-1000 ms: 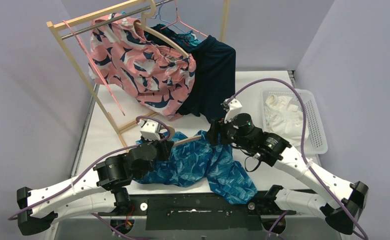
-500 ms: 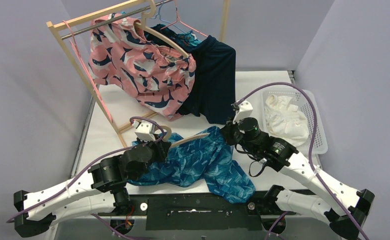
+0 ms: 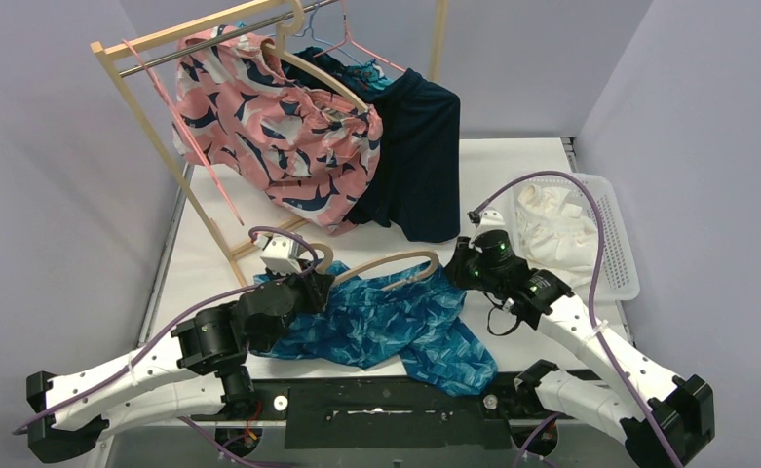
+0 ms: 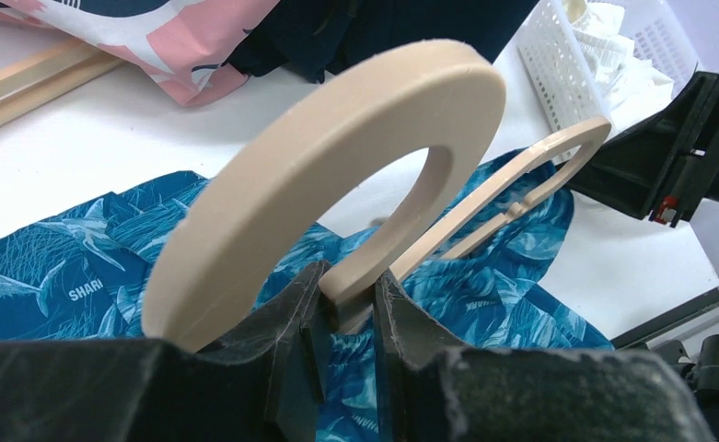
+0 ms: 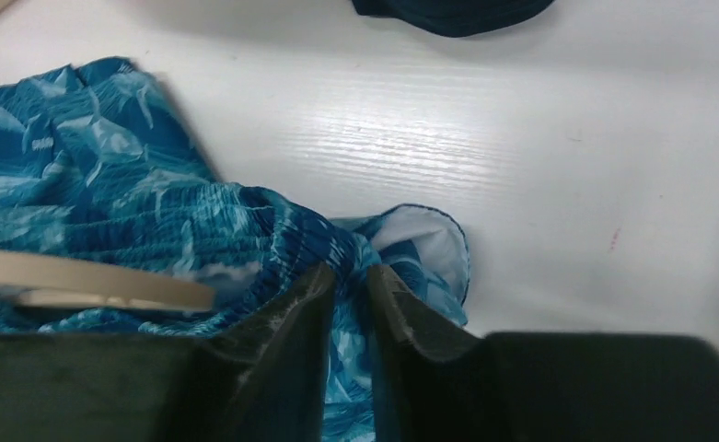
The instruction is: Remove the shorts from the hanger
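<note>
The teal shark-print shorts [image 3: 386, 327] lie crumpled on the table's front middle, partly draped on a wooden hanger [image 3: 396, 258]. My left gripper [image 3: 308, 283] is shut on the hanger's neck just below its hook [image 4: 337, 138]; in the left wrist view the jaws pinch the wood at the left gripper [image 4: 349, 281]. My right gripper [image 3: 457, 265] is at the shorts' right end. In the right wrist view the right gripper [image 5: 351, 274] is shut on the gathered waistband of the shorts [image 5: 107, 203], and the hanger's arm [image 5: 79, 284] shows at the left.
A wooden rack [image 3: 152, 127] at the back left carries pink-and-navy patterned shorts [image 3: 279, 127] and dark navy shorts [image 3: 420, 146] on hangers. A white basket [image 3: 620, 244] holding white shorts [image 3: 551, 219] stands at the right.
My right gripper closed on the shorts' waistband and drew it rightward, baring the hanger's arm. My left gripper kept its hold on the hanger and barely moved.
</note>
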